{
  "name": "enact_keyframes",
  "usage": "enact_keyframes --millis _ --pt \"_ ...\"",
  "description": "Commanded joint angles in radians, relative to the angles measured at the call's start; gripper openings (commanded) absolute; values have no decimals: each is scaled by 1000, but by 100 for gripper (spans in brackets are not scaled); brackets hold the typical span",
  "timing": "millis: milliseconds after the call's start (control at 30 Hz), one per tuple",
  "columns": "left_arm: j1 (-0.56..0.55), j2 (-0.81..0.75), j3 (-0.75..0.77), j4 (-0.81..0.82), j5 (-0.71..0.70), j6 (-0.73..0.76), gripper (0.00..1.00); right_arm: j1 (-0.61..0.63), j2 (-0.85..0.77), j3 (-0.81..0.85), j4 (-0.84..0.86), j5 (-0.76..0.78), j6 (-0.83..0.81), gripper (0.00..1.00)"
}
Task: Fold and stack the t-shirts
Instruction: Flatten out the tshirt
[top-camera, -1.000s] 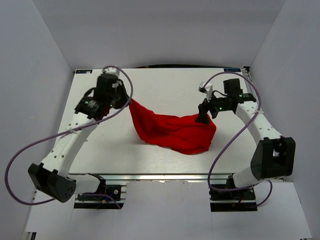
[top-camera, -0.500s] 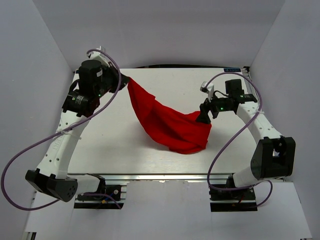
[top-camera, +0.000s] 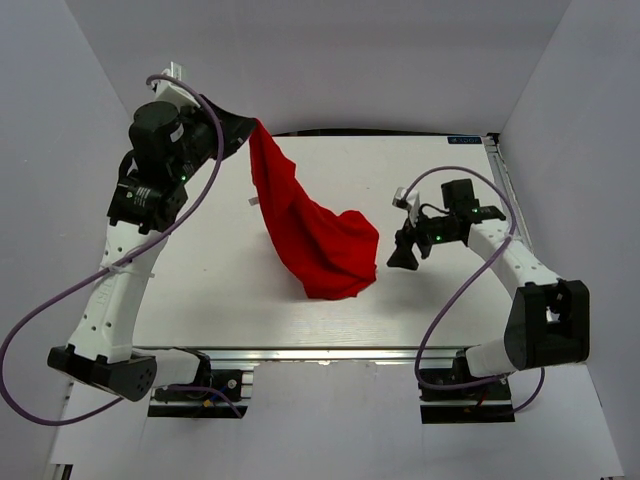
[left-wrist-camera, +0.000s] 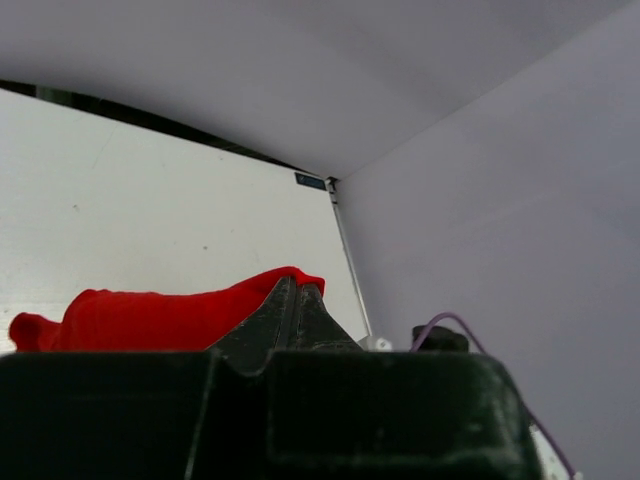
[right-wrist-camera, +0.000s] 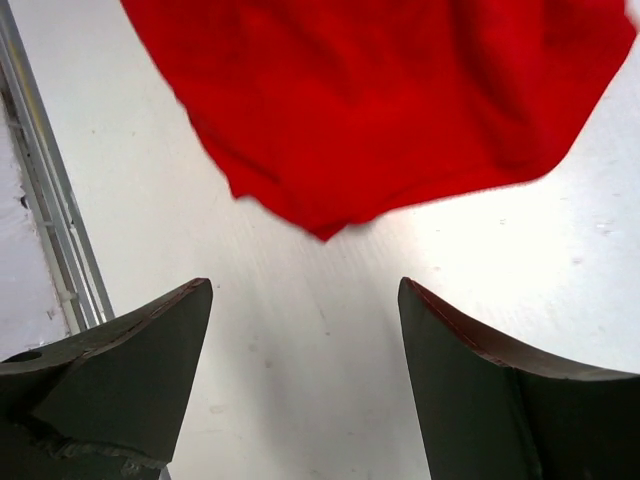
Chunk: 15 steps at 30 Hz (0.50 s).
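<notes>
Once right pincer (top-camera: 403, 258) let go, left pincer (top-camera: 248, 129) hoisted t-shirt (top-camera: 310, 235).

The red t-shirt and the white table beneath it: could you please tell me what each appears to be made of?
The bright red t-shirt looks like soft, matte cloth, possibly cotton: it hangs limp in folds without shine. The flat white table seems a hard, smooth painted or laminated board: faint sheen and small specks show in the right wrist view.

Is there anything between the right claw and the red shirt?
No, only bare white table. In the right wrist view, the open right claw sits a little way back from the shirt edge, with nothing lying in between.
</notes>
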Motion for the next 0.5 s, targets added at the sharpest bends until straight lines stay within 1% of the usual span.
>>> enact_keyframes --millis 0,33,100,167,200,233,267,300,367,467 --pt "7 5 62 60 33 -26 0 56 -46 -57 90 43 42 81" --pt "8 7 58 59 36 -24 0 72 -41 -74 133 69 49 81" --pt "13 2 47 59 36 -26 0 108 -23 -74 149 135 49 80" --pt "14 -1 30 58 36 -30 0 173 -5 -78 190 191 61 78" --pt "16 -4 24 59 36 -33 0 220 2 -81 205 253 71 77" --pt "16 -5 20 59 36 -32 0 242 15 -83 225 289 107 75" --pt "16 -7 9 59 33 -33 0 259 25 -78 263 321 131 74" --pt "16 -8 4 58 33 -38 0 280 37 -71 278 368 151 74" --pt "19 -13 -11 59 33 -38 0 299 78 -45 305 416 200 73" --pt "23 -19 -23 59 33 -41 0 345 120 -29 330 494 219 73"
